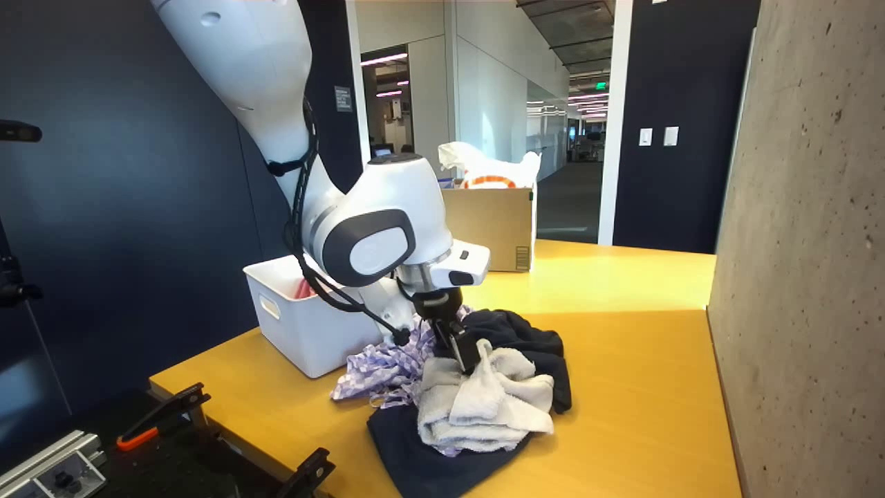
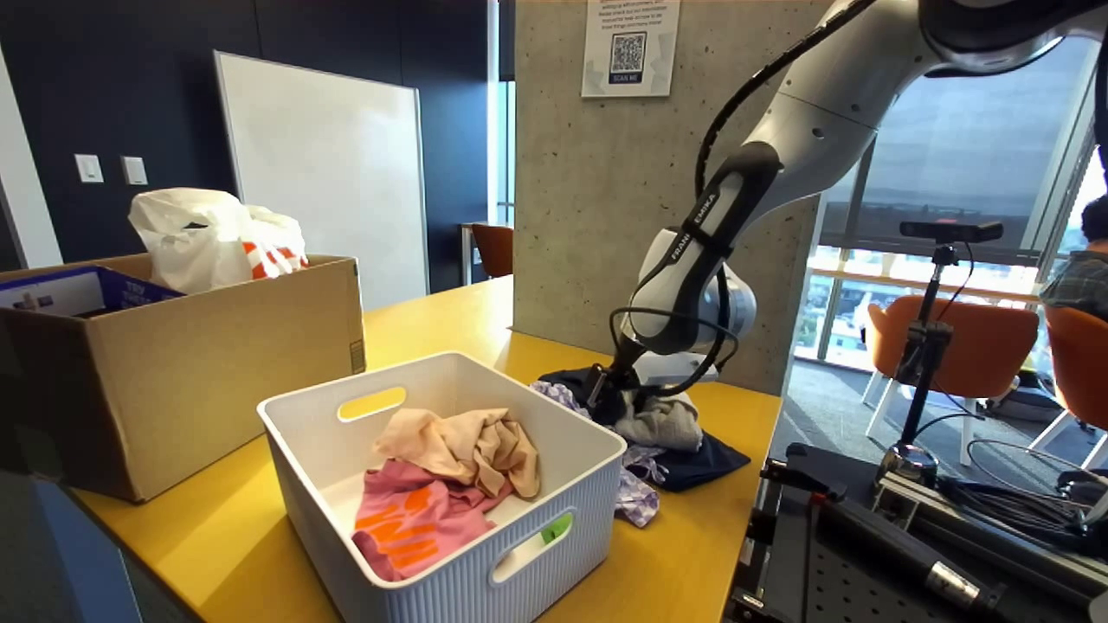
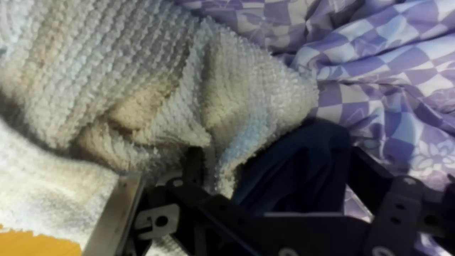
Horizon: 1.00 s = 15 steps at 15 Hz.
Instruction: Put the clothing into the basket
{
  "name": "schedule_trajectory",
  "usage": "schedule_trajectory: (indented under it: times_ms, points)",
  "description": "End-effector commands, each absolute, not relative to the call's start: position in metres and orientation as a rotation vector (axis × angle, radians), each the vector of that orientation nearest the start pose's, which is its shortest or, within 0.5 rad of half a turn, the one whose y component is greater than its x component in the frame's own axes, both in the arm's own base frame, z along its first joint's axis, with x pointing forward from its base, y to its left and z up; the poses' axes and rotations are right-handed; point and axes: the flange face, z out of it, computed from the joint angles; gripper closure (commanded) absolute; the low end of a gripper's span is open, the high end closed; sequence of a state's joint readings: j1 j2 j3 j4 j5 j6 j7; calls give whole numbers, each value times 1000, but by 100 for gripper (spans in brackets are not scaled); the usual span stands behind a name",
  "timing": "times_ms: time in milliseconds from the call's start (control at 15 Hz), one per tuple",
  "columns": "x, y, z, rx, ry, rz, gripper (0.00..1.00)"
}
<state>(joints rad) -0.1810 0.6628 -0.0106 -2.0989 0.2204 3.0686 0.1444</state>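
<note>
A pile of clothing lies on the yellow table beside the white basket [image 1: 311,332], which also shows in an exterior view [image 2: 459,593]. The pile has a grey knit garment [image 1: 477,408] on top, a purple checkered garment [image 1: 387,363] and dark navy cloth [image 1: 442,460]. In the wrist view, the grey knit [image 3: 124,53], checkered cloth [image 3: 373,71] and navy cloth [image 3: 302,160] fill the picture. My gripper [image 3: 280,160] is low in the pile, fingers wide apart, with navy cloth and a grey edge between them. A pink garment [image 2: 424,510] and a beige one [image 2: 472,450] lie in the basket.
A cardboard box [image 2: 216,355] with a white plastic bag [image 2: 195,242] stands on the table behind the basket. A concrete wall [image 1: 802,277] borders the table. Black clamps [image 1: 308,474] sit at the table's near edge.
</note>
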Motion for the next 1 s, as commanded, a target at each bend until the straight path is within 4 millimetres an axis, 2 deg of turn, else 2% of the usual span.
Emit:
schedule_trajectory:
  times_ms: [0, 333, 400, 667, 933]
  points:
    - [568, -129, 130, -2893, 629, -636, 0]
    - [569, -124, 135, -2744, 410, -667, 0]
    - [567, -130, 136, -2712, 395, -642, 0]
    - [576, -163, 127, -2677, 446, -344, 0]
    - [597, -172, 132, -2714, 496, -237, 0]
